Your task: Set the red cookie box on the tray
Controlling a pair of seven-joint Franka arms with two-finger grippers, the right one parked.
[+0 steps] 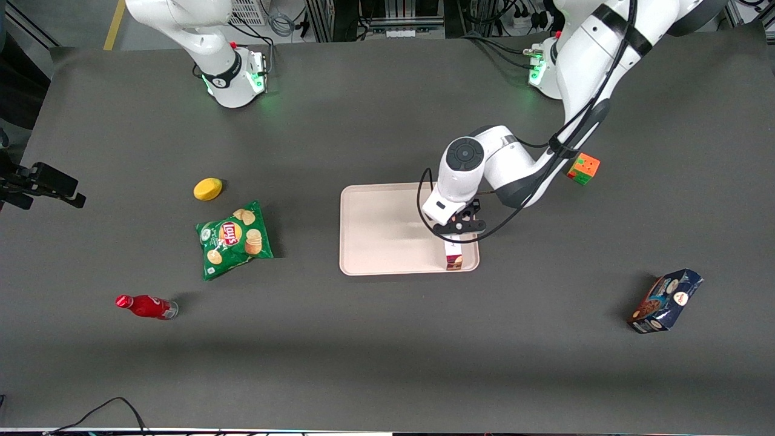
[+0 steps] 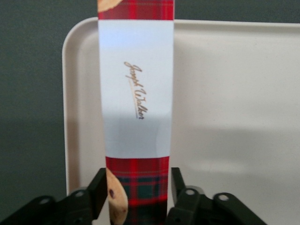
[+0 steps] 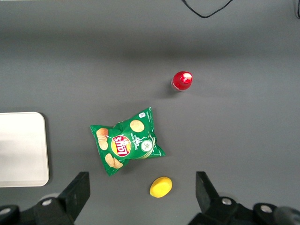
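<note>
Dark grey tabletop (image 1: 375, 339) fills my front view, with the pale pink rectangular tray (image 1: 375, 230) at centre frame. I see the left gripper (image 2: 137, 197) opening around the long red tartan cookie box (image 2: 136, 93), which lies along the tray's edge toward the working arm's end.

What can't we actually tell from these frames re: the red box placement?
- Front view: most of the red cookie box is hidden under the gripper and wrist; only its nearer end shows on the tray.
- Left wrist view: both box ends are cut off by the frame, and the box's underside is unseen, so contact with the tray can't be confirmed.
- Left wrist view: the fingers flank the box; actual grip pressure is unreadable.
</note>
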